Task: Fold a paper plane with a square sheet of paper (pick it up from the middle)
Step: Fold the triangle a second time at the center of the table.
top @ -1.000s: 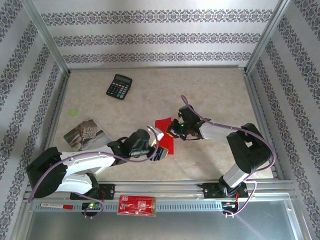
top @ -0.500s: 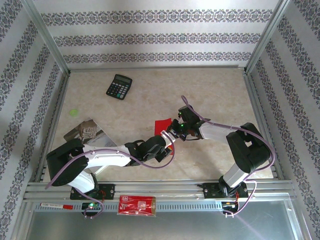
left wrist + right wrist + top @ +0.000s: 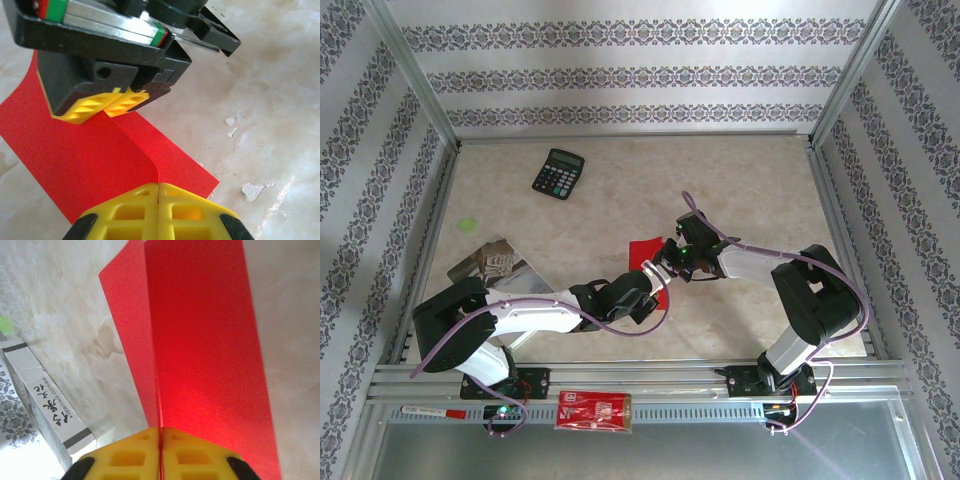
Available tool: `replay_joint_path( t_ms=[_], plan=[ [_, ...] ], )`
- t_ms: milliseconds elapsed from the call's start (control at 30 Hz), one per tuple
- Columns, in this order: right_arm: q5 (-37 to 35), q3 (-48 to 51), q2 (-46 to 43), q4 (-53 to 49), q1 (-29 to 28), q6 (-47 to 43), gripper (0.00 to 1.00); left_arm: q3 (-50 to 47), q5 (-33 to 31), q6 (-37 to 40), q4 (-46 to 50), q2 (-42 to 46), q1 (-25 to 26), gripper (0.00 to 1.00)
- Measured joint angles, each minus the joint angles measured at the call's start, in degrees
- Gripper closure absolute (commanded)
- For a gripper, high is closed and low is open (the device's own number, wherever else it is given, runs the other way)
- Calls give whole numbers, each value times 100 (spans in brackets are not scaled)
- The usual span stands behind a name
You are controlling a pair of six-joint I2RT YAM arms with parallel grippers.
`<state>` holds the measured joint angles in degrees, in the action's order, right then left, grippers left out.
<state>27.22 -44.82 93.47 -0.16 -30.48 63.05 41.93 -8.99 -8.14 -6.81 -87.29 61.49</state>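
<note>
The square sheet of paper (image 3: 642,248) is lying near the middle of the worktop (image 3: 750,180), lifted along a centre crease. The left hand (image 3: 653,275) and the right hand (image 3: 672,258) are meeting over it from opposite sides.

In the left wrist view the left hand (image 3: 159,196) is pinching the near end of the crease. Its yellow fingertips are pressing together with the red sheet (image 3: 85,160) running up between them. The right hand (image 3: 118,103) is facing it from the far end, its yellow pads likewise closing on the same ridge. In the right wrist view the right hand (image 3: 161,439) is gripping the fold with its fingertips tight together, and the two red flaps (image 3: 200,340) are spreading away over the marbled surface.

From above, the arms are covering most of the sheet, leaving its far left corner showing, and the fingertips are hard to make out there.

A white booklet (image 3: 47,400) is bearing brush-style characters and a line of small capitals too blurred to read surely. The red packet (image 3: 594,410) on the near rail is carrying white print that is unreadable. The calculator (image 3: 558,173) is sitting well apart, far left.
</note>
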Motion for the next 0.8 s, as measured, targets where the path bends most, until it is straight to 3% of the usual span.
replay_joint_path(
  t_ms=[167,433,800],
  plan=[
    [74,39,-118,-125,195,-258,69,-17,535,-258,-9,46,-205,100],
    [81,9,-872,-348,557,-942,70,-321,2068,-879,-372,149,-918,100],
    [225,-949,599,-315,398,-1410,77,-437,3036,-1414,-901,-31,-1250,100]
  ],
)
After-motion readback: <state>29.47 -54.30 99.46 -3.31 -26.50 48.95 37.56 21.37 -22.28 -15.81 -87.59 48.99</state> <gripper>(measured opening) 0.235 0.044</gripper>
